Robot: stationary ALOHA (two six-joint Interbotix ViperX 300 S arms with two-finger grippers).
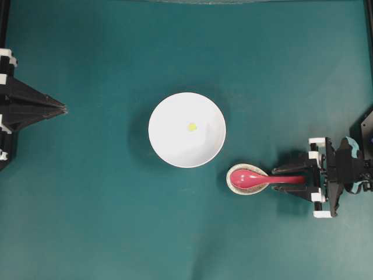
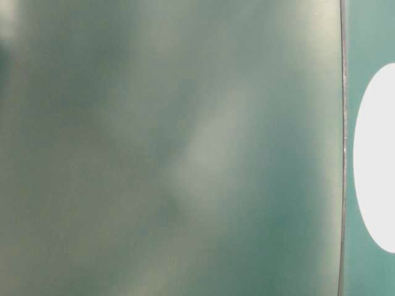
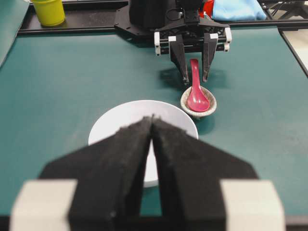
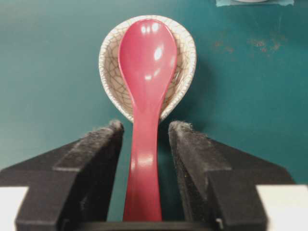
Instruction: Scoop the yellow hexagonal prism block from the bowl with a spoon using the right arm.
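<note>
Two arms face each other across the green table (image 1: 105,221); the left gripper (image 1: 63,108) is clenched empty, while the right gripper (image 4: 144,132) straddles the spoon (image 4: 146,72) handle, unclosed. Yellow hexagonal prism block (image 1: 192,126) sits inside the bowl (image 1: 175,146).

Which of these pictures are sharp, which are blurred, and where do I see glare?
Overhead view: sharp, evenly lit. Table-level view: almost wholly a blurred grey-green haze, only a white oval at the right edge. Left wrist view: left gripper soft, bowl beyond clearer. Right wrist view: bright glare spots on the spoon, right gripper fingers slightly soft.
</note>
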